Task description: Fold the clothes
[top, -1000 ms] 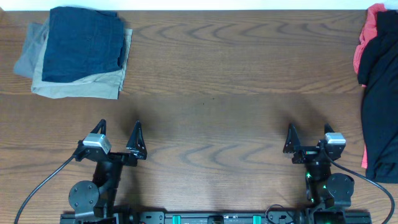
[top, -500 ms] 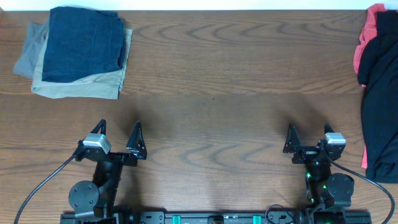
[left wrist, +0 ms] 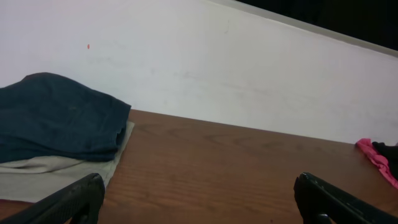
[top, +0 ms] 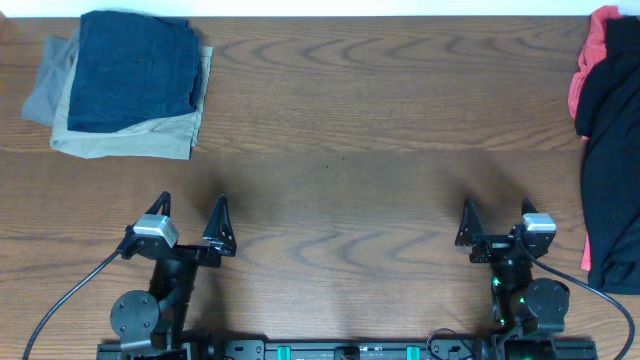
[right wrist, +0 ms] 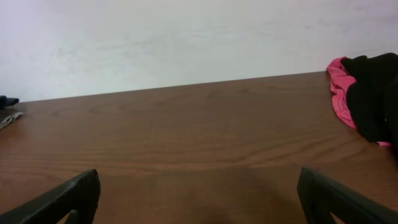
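A folded stack lies at the table's far left: navy blue shorts (top: 135, 68) on top, a khaki garment (top: 125, 140) under them, a grey one (top: 40, 95) at the left. The stack also shows in the left wrist view (left wrist: 56, 124). At the right edge lies an unfolded heap of a black garment (top: 610, 150) over a red one (top: 585, 75), also seen in the right wrist view (right wrist: 373, 99). My left gripper (top: 190, 218) and right gripper (top: 495, 222) are both open and empty near the front edge, far from the clothes.
The brown wooden table (top: 340, 150) runs to a white wall (left wrist: 217, 68) at the back. Cables and arm bases (top: 140, 315) sit along the front edge.
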